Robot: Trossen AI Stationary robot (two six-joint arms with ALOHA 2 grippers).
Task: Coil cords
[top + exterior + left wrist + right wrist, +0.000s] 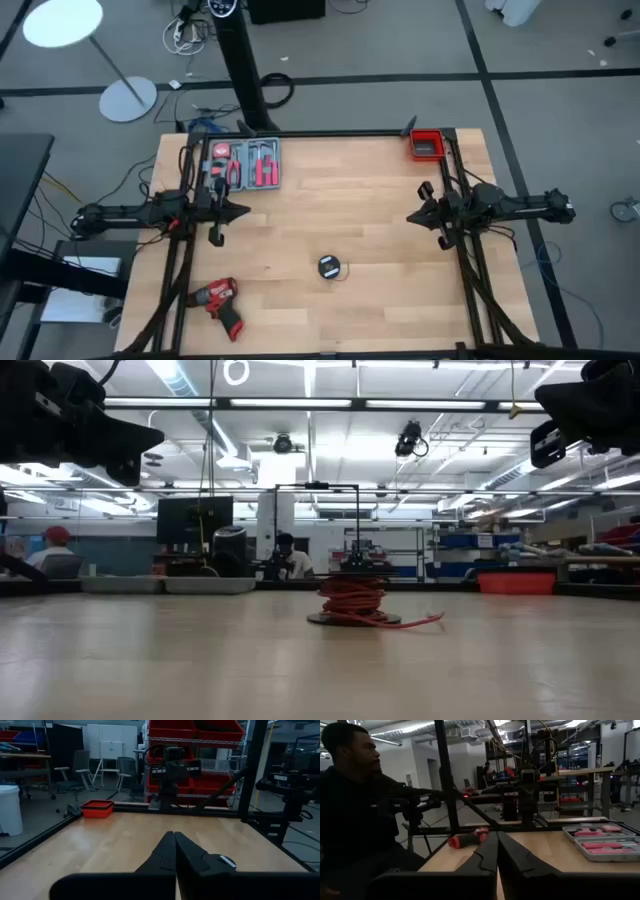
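The cords lie in one small coil [329, 266] on the table, near the middle and toward the near edge. In the low view, red wire loops [352, 598] sit stacked on a flat black coil [350, 620], and the red wire's free end [425, 622] trails on the wood. My left gripper [248, 210] hovers shut at the table's left, pointing right, well above the wood. My right gripper [410, 217] hovers shut at the right, pointing left. Each is far from the coil. In the left wrist view the coil [223, 861] peeks out behind a finger.
A red and black drill [218, 300] lies at the near left. An open tool case [245, 163] with red-handled tools sits at the far left, and a red bin [426, 145] at the far right corner. A person [350, 795] sits beyond the table's left side.
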